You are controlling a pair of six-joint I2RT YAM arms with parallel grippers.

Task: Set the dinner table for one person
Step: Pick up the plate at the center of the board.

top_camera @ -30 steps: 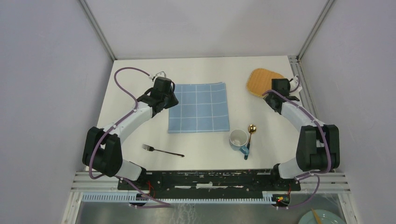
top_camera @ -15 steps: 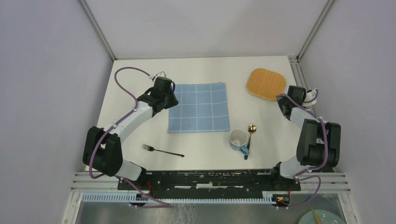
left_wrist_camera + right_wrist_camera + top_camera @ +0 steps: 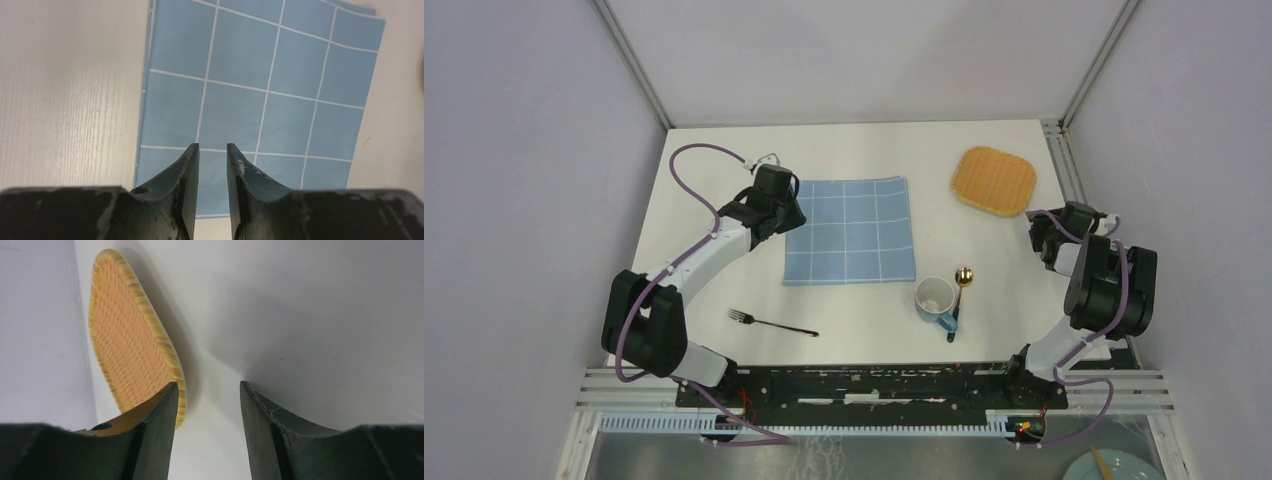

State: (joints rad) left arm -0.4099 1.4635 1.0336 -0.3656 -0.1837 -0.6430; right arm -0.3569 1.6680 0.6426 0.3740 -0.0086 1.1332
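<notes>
On the white dinner table (image 3: pixel 864 155) a blue checked cloth (image 3: pixel 851 230) lies flat. My left gripper (image 3: pixel 212 146) hovers over the cloth's left edge, open by a narrow gap with nothing between the fingers. A woven orange mat (image 3: pixel 994 180) lies at the back right. My right gripper (image 3: pixel 207 383) stands open and empty just near of the mat (image 3: pixel 127 340), close to the table's right edge. A white mug (image 3: pixel 935 298) stands on the near side. A gold spoon (image 3: pixel 962 280) lies beside it, and a dark fork (image 3: pixel 772 324) lies to the left.
Grey walls and a metal frame close in the table at the back and both sides. The right arm (image 3: pixel 1104 290) is folded tight against the right edge. A rail (image 3: pixel 864 385) runs along the near edge.
My right gripper has pulled back off the woven mat toward the near right edge, and its jaws have widened a little. The left arm and the cloth have not moved.
</notes>
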